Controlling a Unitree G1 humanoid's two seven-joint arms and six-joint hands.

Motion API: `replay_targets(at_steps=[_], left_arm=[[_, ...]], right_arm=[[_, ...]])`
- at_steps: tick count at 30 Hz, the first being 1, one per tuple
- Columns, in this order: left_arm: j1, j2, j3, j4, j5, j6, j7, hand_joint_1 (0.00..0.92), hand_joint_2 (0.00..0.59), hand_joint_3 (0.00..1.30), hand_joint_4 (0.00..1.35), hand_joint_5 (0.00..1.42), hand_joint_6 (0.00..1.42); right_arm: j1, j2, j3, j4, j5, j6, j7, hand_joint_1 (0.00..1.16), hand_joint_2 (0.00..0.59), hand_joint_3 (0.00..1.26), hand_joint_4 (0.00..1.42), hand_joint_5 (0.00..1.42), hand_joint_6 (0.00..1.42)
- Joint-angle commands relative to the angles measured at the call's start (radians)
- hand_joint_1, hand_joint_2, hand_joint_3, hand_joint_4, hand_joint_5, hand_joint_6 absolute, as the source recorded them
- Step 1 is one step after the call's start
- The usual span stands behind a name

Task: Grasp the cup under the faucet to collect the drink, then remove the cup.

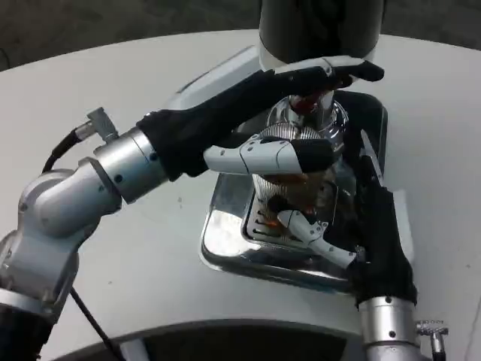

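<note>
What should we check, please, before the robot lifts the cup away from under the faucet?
1. Right hand around the cup: not yet, fingers are still open at its lower part.
2. Cup upright on the drip tray: ok.
3. Left hand clear of the cup's path: not ok, it lies at the faucet, above the cup.
4. Drink stopped flowing: cannot tell.
5. Fill level of the cup: cannot tell, hands hide it.
</note>
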Motion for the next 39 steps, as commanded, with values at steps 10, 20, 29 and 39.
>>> replay_targets(at_steps=[10, 20, 29, 39], left_arm=[[0.022, 0.005, -0.040, 0.055, 0.067, 0.020, -0.010, 0.000, 0.073, 0.22, 0.11, 0.16, 0.01], [0.025, 0.012, -0.038, 0.056, 0.069, 0.025, 0.001, 0.000, 0.073, 0.23, 0.11, 0.16, 0.01], [0.031, 0.009, -0.033, 0.056, 0.075, 0.033, 0.016, 0.000, 0.073, 0.23, 0.11, 0.16, 0.01], [0.048, -0.007, -0.011, 0.053, 0.032, 0.075, 0.024, 0.000, 0.073, 0.24, 0.11, 0.16, 0.01]], right_arm=[[-0.065, 0.020, 0.007, 0.108, -0.006, -0.057, -0.042, 0.89, 0.150, 0.08, 0.07, 0.09, 0.19], [-0.108, 0.024, 0.012, 0.186, -0.017, -0.078, -0.067, 0.89, 0.155, 0.07, 0.07, 0.10, 0.19], [-0.146, 0.029, 0.021, 0.224, -0.043, -0.068, -0.098, 0.87, 0.159, 0.07, 0.09, 0.12, 0.19], [-0.144, 0.035, 0.021, 0.219, -0.060, -0.055, -0.132, 0.88, 0.163, 0.17, 0.24, 0.30, 0.31]])
